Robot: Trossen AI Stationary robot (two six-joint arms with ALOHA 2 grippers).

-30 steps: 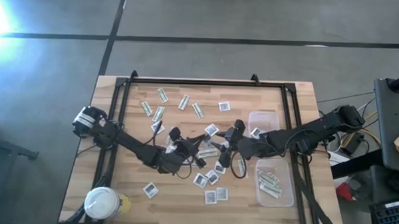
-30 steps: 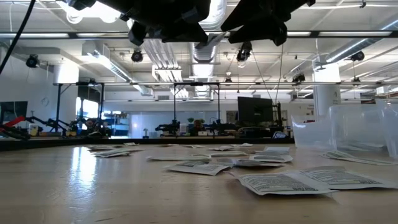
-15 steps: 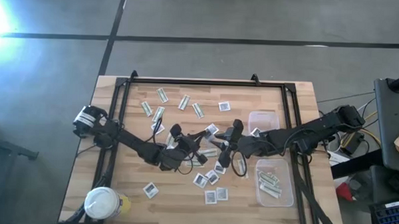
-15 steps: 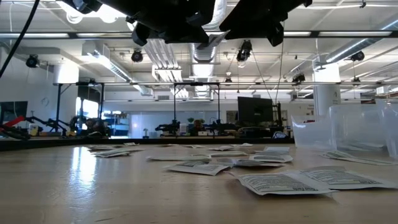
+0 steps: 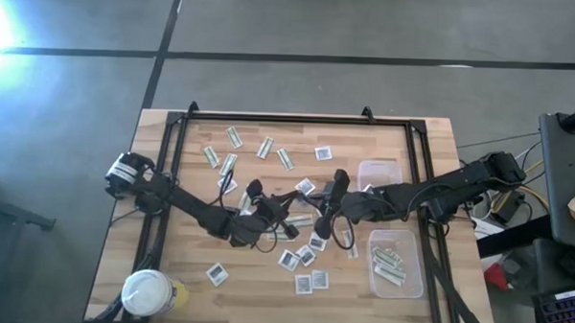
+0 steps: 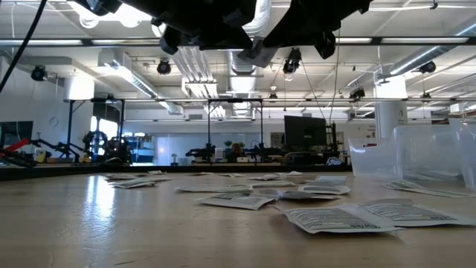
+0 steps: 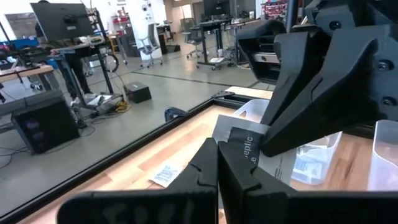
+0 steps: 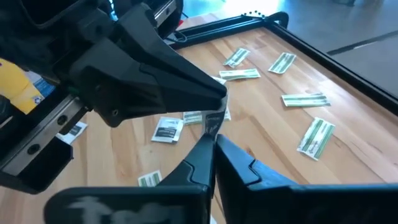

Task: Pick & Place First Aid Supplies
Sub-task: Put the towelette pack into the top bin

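1. Wooden table [image 5: 169,263], a workshop behind it. Seen from table height, loose packets [image 6: 335,218] lie flat in front, and both arms meet as dark shapes overhead, clear of the wood.

2. The left gripper [image 7: 217,146] is pinched shut on one edge of a white square packet [image 7: 249,146], held in the air above the table's middle. The right gripper [image 8: 214,142] faces it tip to tip, and its fingers are clamped on the same packet's other edge.

3. This looks like a hand-over. To do it well, the right grip should be firm before the left lets go. The left should then open without pulling, and the arms should part straight back so the thin packet neither tears nor slips.

4. The likely goal is one of the clear tubs on the right side. The nearer tub [image 5: 420,267] holds green-and-white strips, and the farther tub [image 5: 379,172] holds what may be a white packet.

5. Green-and-white strips [image 8: 316,135] and white squares [image 8: 166,129] lie scattered on the wood beyond the grippers. A white-lidded jar [image 5: 147,293] stands at the left corner.

6. Hard to make out:
   - From above, the arms hide the held packet.
   - How deep the right fingers bite cannot be told.
   - Most of the packet's print is covered.
   - The tubs' contents are blurred.
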